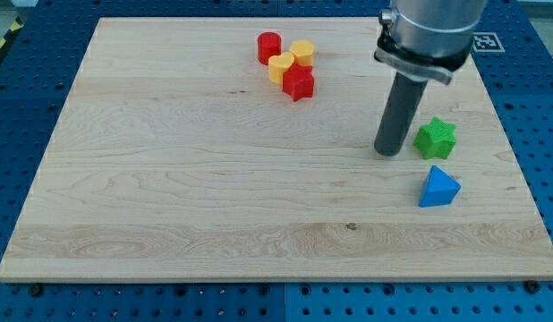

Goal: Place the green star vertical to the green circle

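The green star (435,138) lies on the wooden board (169,179) at the view's right. My tip (388,152) rests on the board just left of the star, a small gap between them. The rod rises to the arm's grey body at the view's top right. No green circle shows in this view; the arm's body hides part of the board's top right corner.
A blue triangle block (438,189) lies just below the green star. At the view's top middle sits a cluster: a red cylinder (269,47), a yellow hexagon (302,51), a yellow heart (280,66) and a red star (299,82).
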{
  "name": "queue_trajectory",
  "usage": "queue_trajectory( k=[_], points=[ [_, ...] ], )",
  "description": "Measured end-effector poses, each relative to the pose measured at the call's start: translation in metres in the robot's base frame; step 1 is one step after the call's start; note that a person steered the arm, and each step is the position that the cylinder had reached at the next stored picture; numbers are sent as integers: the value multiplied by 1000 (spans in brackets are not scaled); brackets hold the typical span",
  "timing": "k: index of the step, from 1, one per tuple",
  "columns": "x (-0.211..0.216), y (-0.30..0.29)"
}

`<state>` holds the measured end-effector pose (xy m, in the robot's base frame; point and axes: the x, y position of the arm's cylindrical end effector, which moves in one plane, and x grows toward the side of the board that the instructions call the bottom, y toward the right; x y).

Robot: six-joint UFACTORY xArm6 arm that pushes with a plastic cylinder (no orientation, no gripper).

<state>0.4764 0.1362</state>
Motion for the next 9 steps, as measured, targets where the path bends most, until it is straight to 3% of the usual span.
queue_trajectory(
  k=[1, 4, 9],
  points=[
    [15, 7],
    [5, 50],
    [-57, 123]
  ],
)
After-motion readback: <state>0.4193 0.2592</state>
